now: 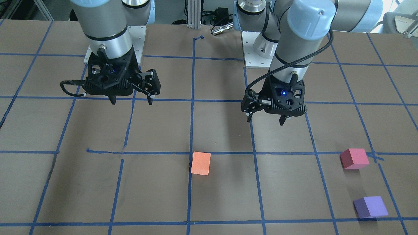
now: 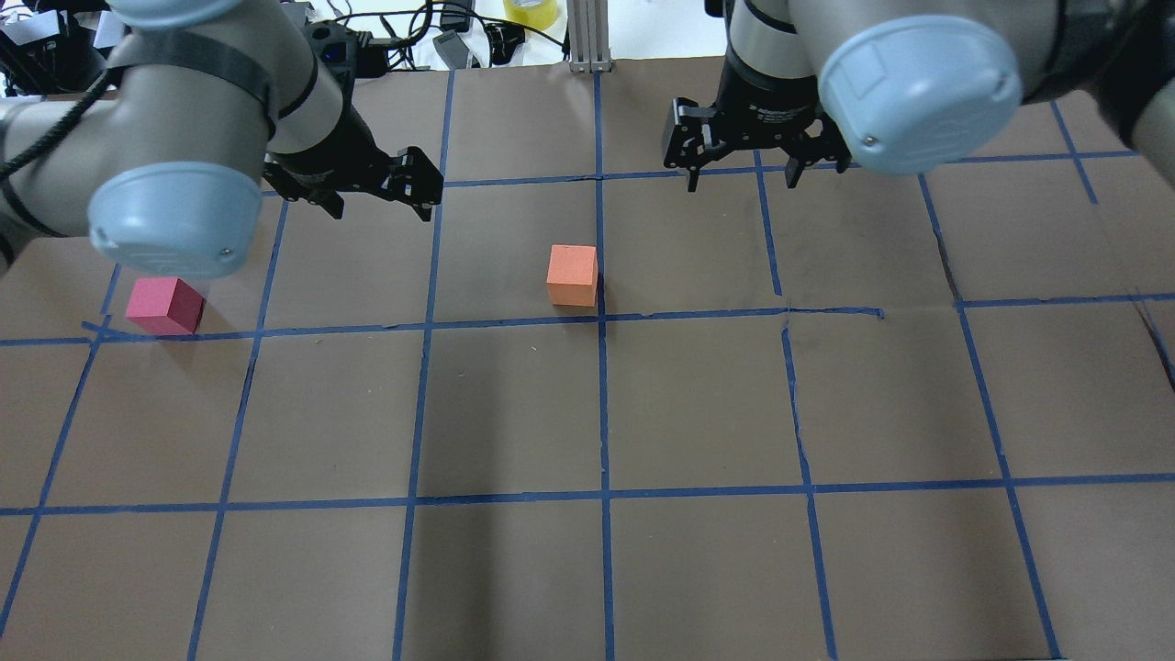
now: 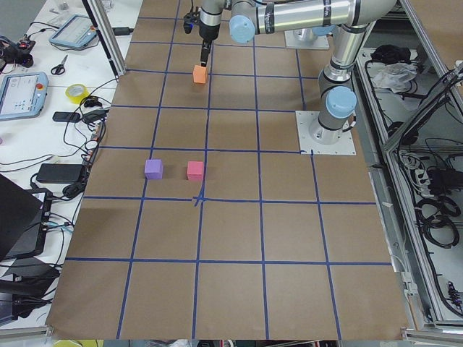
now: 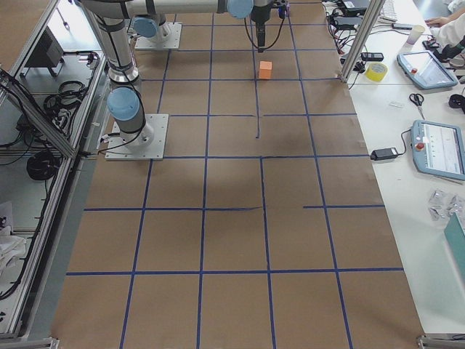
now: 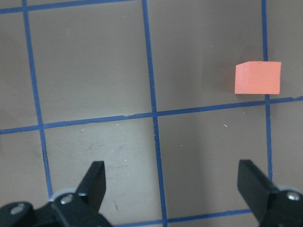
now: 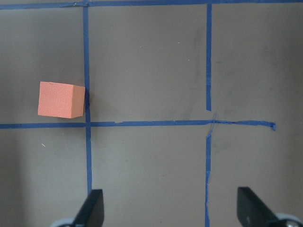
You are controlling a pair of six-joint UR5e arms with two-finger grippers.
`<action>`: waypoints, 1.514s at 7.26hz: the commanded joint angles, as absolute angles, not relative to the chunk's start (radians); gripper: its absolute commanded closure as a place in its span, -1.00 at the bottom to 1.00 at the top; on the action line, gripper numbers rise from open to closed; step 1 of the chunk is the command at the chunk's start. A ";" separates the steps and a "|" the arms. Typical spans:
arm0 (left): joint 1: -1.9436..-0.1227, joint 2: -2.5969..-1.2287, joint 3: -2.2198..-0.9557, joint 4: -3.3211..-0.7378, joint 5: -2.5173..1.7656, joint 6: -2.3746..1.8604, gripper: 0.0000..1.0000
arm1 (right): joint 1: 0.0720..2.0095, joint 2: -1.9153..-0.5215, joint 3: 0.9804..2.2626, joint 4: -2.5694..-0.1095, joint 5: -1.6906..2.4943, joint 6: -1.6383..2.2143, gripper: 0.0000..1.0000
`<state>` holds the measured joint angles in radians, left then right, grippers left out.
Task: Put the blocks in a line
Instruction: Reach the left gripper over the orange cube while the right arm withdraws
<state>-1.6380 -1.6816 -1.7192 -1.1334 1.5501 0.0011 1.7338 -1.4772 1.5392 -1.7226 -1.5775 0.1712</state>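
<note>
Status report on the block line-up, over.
Grippers: left gripper open, empty; right gripper open, empty. Blocks: orange block centre, pinkish-red block and purple block off to robot's left, not yet lined up. Nothing seen blocking.

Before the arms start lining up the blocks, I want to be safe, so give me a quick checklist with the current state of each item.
1. Left gripper open and empty: ok.
2. Right gripper open and empty: ok.
3. Orange block, red block and purple block lying apart, untouched: ok.
4. Blocks in one line: not ok; purple block sits off the orange-red row.
5. Purple block seen from overhead: not ok; the left arm covers it.
</note>
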 commanded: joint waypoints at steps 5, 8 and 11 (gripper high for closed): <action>-1.778 -2.072 -1.525 -0.987 1.437 -0.218 -1.00 | 1.566 -1.537 1.620 -1.715 -1.577 -0.011 -1.00; -1.858 -2.151 -1.474 -1.017 1.481 -0.192 -1.00 | 1.562 -1.562 1.620 -1.716 -1.580 -0.002 -1.00; -1.859 -2.201 -1.474 -1.063 1.528 -0.130 -1.00 | 1.557 -1.562 1.605 -1.761 -1.577 0.003 -1.00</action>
<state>-1.8569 -2.1810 -1.4744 -1.0566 1.5251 -0.1263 1.5562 -1.5620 1.6092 -1.7379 -1.5766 0.0007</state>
